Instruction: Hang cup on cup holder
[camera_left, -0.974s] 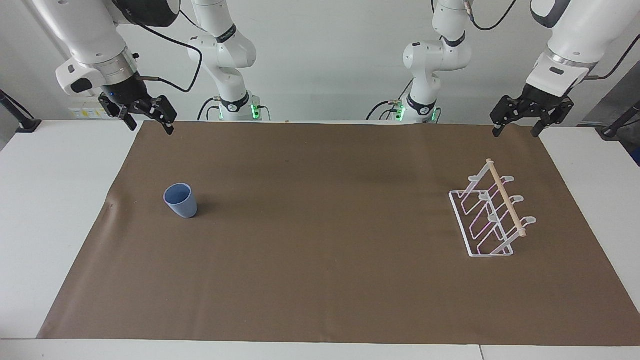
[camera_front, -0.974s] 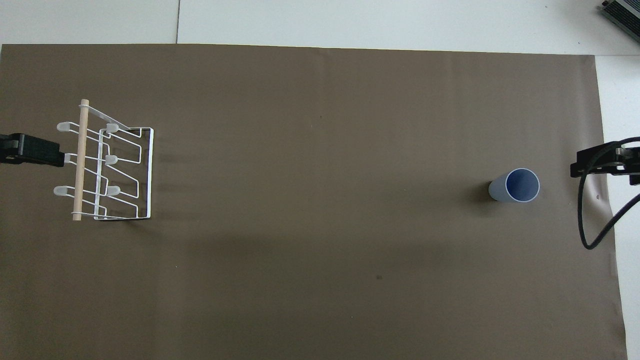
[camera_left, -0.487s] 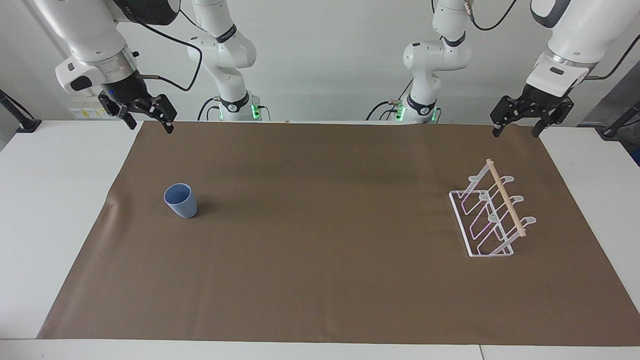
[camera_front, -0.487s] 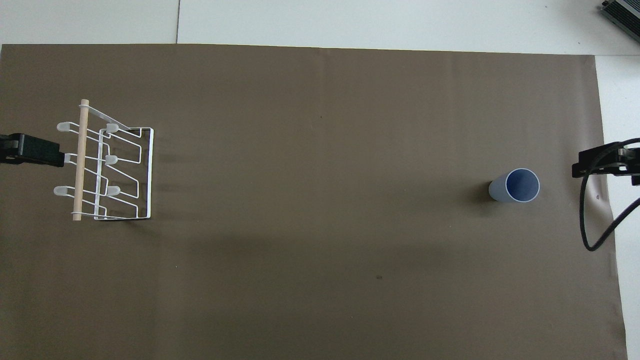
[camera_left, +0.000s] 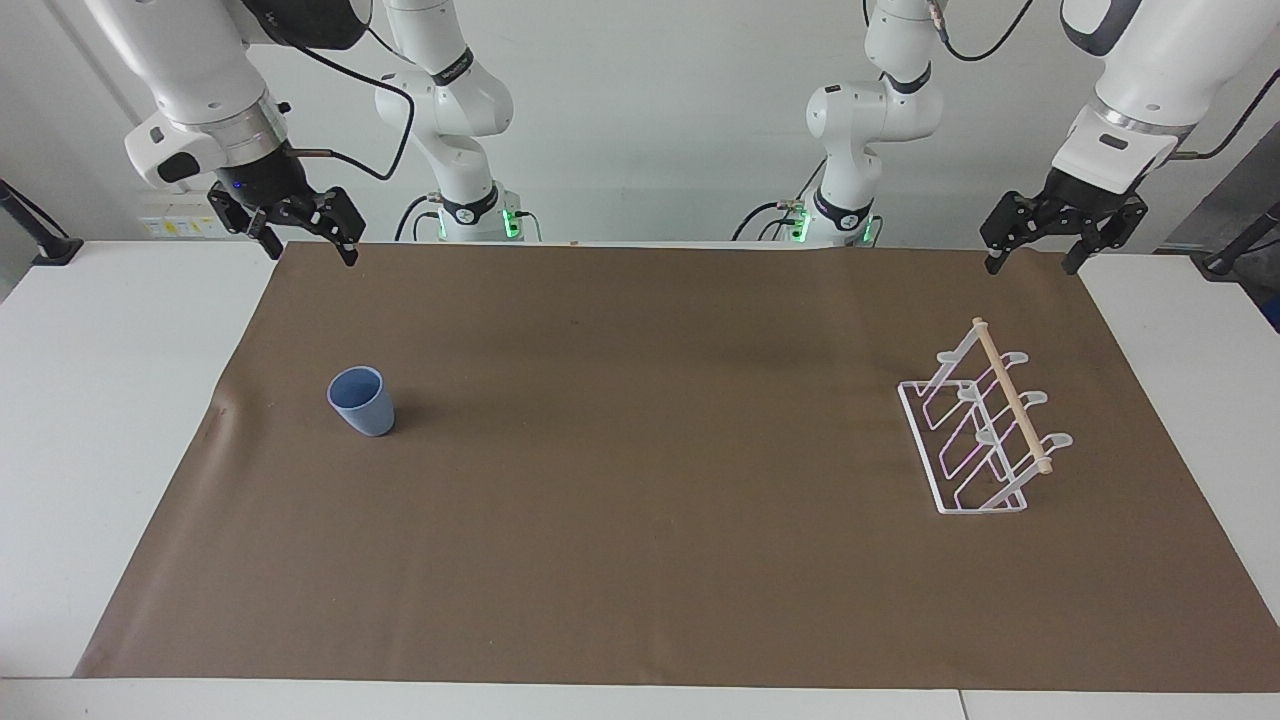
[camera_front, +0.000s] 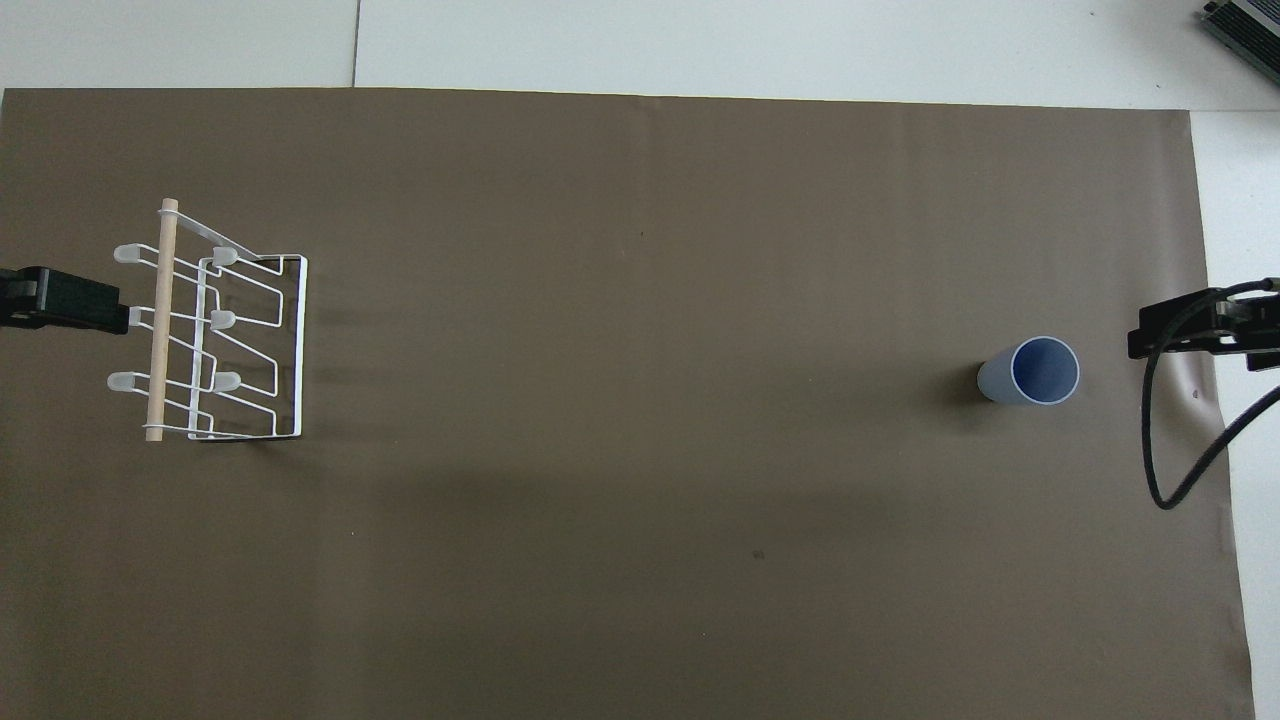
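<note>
The light-blue cup (camera_left: 362, 402) stands upright, mouth up, on the brown mat toward the right arm's end of the table; it also shows in the overhead view (camera_front: 1035, 371). The white wire cup holder (camera_left: 985, 430) with its wooden dowel stands toward the left arm's end, also in the overhead view (camera_front: 215, 335). Its prongs are bare. My right gripper (camera_left: 310, 252) is open and empty, up in the air over the mat's side edge, apart from the cup. My left gripper (camera_left: 1030, 267) is open and empty, waiting over the mat's edge.
The brown mat (camera_left: 640, 560) covers most of the white table (camera_left: 90, 400). A black cable (camera_front: 1175, 470) hangs from the right arm's wrist over the mat's edge. A grey device (camera_front: 1245, 25) lies at the table's farthest corner at the right arm's end.
My right gripper has shifted a little toward the table's middle, still up in the air. The left arm, cup and holder have not moved.
</note>
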